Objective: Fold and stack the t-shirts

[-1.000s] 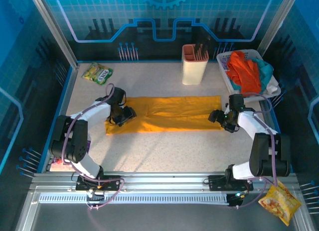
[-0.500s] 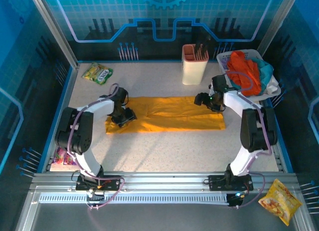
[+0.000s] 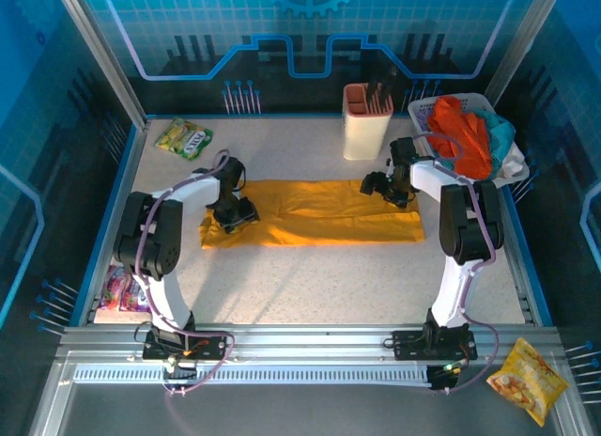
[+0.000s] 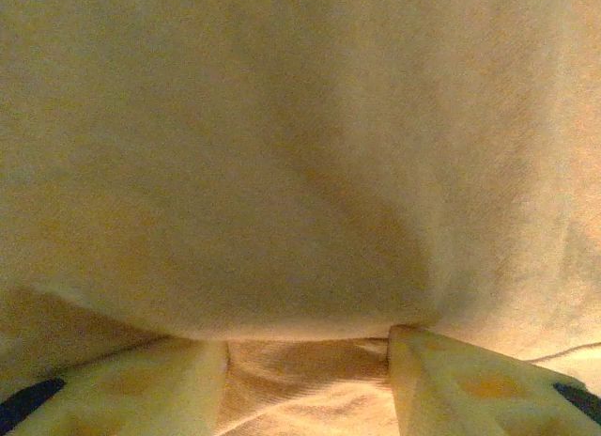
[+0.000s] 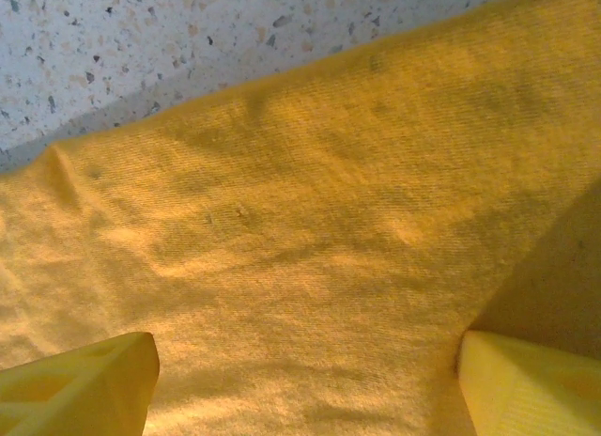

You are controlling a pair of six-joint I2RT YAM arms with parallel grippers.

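mustard-yellow t-shirt (image 3: pixel 319 215): folded strip, tabletop (image 3: pixel 310 286) middle | left jaws: half spread on its left end, cloth between, grip cannot tell | right jaws: spread wide at its far-right corner | orange-red t-shirts (image 3: pixel 460 135): basket (image 3: pixel 420 111), far-right corner

Overhead view bright, blue-tinted light from above, soft arm shadows on speckled white table (image 3: pixel 319 276). Left wrist view dim and blurred, mustard-yellow cloth tee (image 4: pixel 300 154) out of focus. Right wrist view sharp, dark shadow at lower right.
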